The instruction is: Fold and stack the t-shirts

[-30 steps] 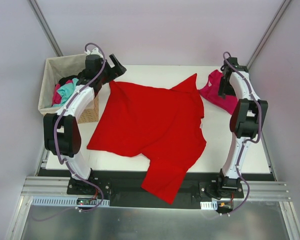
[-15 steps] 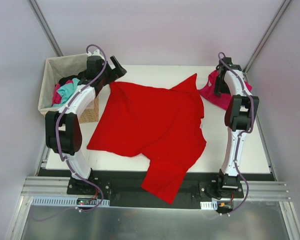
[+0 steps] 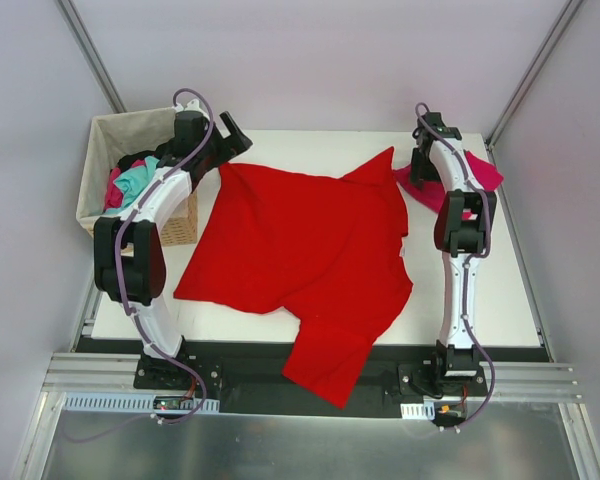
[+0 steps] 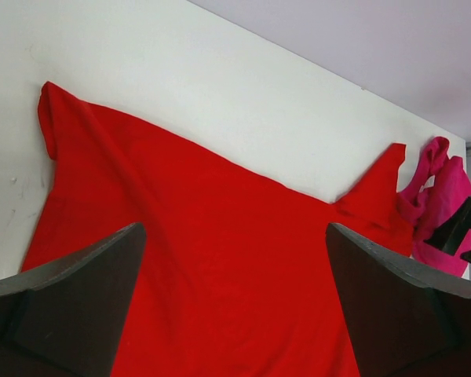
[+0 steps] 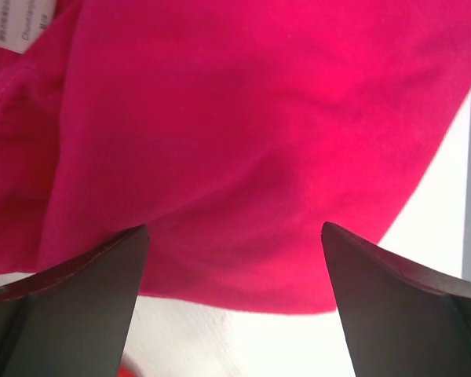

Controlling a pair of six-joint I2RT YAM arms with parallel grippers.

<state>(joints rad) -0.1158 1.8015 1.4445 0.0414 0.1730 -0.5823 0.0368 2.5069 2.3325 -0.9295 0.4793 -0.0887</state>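
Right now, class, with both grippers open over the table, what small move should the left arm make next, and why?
Probably lower the left gripper onto the far-left corner of the bright red cloth t-shirt and close. Its jaws stand open just by that corner, and the shirt lies rumpled, one end hanging over the near edge of the white table.

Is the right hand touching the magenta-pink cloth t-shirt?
Cannot tell. In the right wrist view the open right hand frames the magenta-pink cloth t-shirt, showing neither contact nor gap; from above it is too small to tell.
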